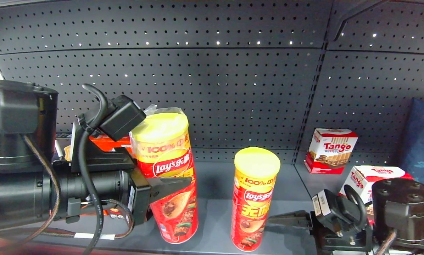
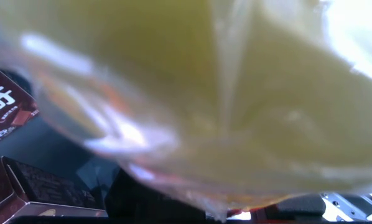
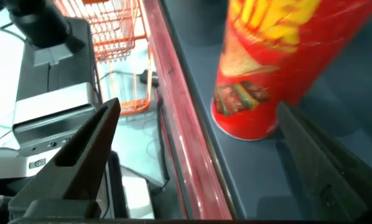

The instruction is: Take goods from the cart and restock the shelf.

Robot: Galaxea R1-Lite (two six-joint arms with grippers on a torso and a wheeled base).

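Note:
Two red chip cans with yellow lids stand on the grey shelf. My left gripper is shut around the middle of the left chip can, whose base rests on the shelf board. The lid of that left chip can looms close and blurred in the left wrist view. The right chip can stands free near the shelf's front edge. My right gripper is open just to its right, low over the shelf. In the right wrist view the right chip can stands just beyond the open gripper.
Two wafer boxes sit on the right part of the shelf, with a blue bag beyond them. An orange box lies behind my left arm. The orange cart stands below the shelf's red front edge.

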